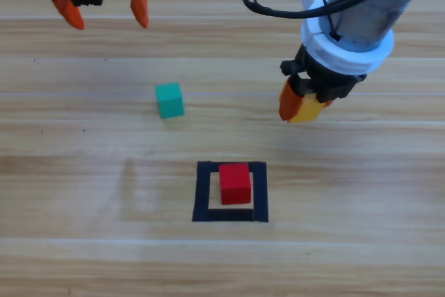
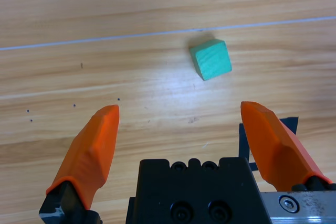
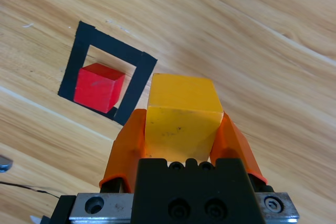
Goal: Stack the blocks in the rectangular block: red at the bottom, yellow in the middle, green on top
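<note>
The red cube (image 1: 235, 183) (image 3: 97, 87) sits inside the black tape square (image 1: 203, 193) (image 3: 135, 85) at the table's front middle. My right gripper (image 1: 300, 106) (image 3: 181, 129) hangs above the table, up and to the right of the square, shut on the yellow cube (image 1: 309, 110) (image 3: 181, 116). The teal-green cube (image 1: 170, 99) (image 2: 210, 59) lies alone on the wood, left of the middle. My left gripper (image 1: 108, 9) (image 2: 181, 121) stays open at the top left, empty, well back from the green cube.
A black cable (image 1: 278, 5) loops off the right arm near the top. Bare wooden table (image 1: 83, 193) stretches around the tape square on all sides.
</note>
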Controlling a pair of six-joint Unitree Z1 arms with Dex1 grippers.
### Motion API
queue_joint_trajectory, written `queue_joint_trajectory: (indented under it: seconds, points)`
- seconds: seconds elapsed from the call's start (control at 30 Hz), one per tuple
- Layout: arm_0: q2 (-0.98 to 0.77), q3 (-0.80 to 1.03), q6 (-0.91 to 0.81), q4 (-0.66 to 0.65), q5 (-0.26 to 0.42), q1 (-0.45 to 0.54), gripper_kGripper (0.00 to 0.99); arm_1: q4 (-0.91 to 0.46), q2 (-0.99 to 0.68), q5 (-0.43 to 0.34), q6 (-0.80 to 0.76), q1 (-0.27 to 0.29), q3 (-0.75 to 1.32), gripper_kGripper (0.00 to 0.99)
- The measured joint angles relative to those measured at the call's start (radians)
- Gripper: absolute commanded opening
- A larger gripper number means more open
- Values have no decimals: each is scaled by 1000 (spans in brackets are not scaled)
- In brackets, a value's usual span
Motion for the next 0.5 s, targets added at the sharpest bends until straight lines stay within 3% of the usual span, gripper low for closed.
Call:
queue_joint_trajectory:
  seconds: [0.3,0.5]
  points:
    - [91,-63,-34,16,-37,1,986,194,94,2,139,56,-212,0]
    - [174,-74,-94,16,-48,0,985,270,144,-20,252,140,-302,0]
